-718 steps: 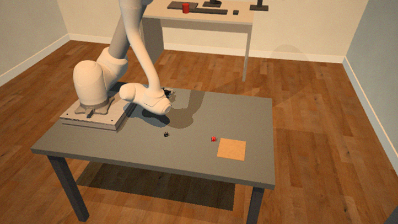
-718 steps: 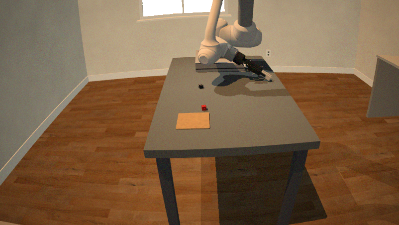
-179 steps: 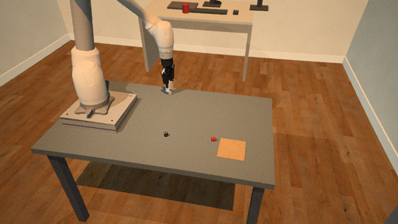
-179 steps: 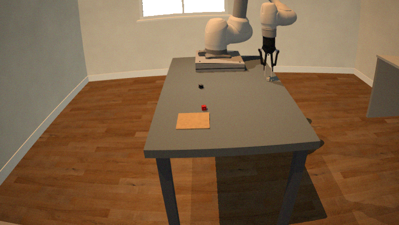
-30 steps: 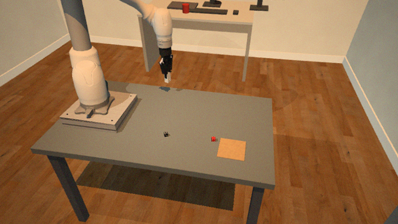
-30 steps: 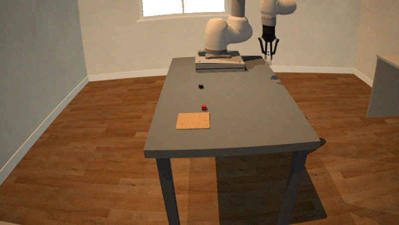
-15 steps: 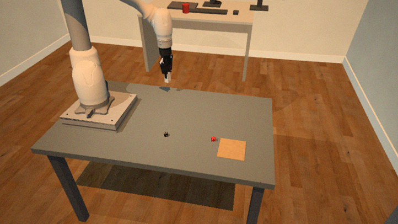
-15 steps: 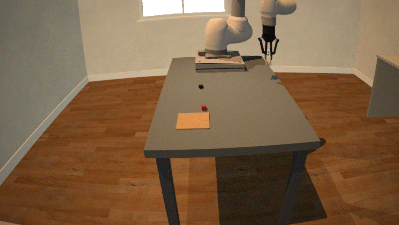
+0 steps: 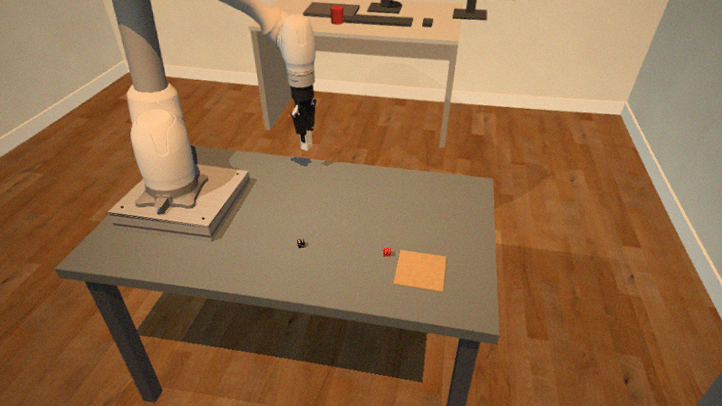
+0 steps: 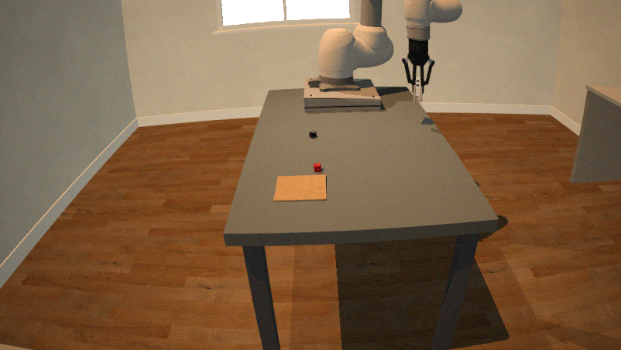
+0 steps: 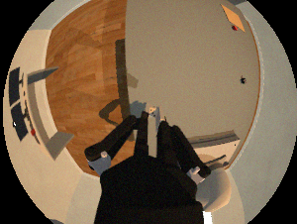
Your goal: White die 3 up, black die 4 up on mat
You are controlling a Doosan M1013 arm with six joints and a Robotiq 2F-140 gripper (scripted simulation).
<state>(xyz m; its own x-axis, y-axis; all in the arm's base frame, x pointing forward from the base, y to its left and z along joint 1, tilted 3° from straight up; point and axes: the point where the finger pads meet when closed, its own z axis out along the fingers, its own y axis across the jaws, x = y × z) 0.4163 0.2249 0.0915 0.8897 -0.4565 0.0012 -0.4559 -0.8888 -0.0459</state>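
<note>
My gripper (image 9: pixel 305 142) (image 10: pixel 417 97) (image 11: pixel 152 109) is shut on the white die (image 10: pixel 417 100) (image 11: pixel 152 109) and holds it in the air above the table's far long edge, near the arm's base end. The number on the white die cannot be read. The black die (image 9: pixel 300 243) (image 10: pixel 312 134) (image 11: pixel 243 79) lies on the table between the arm's base and the red die; its top number is too small to read. The red die (image 9: pixel 387 251) (image 10: pixel 317 167) (image 11: pixel 235 28) sits on the table just off the edge of the tan mat (image 9: pixel 419 272) (image 10: pixel 300 188) (image 11: pixel 233 18), not on it.
The arm's base plate (image 9: pixel 228 195) (image 10: pixel 341 103) stands at one end of the grey table (image 9: pixel 341 202) (image 10: pixel 373 173). A desk (image 9: pixel 399 32) with monitors, a keyboard and a red mug (image 9: pixel 337 15) stands behind the table, beyond its long edge.
</note>
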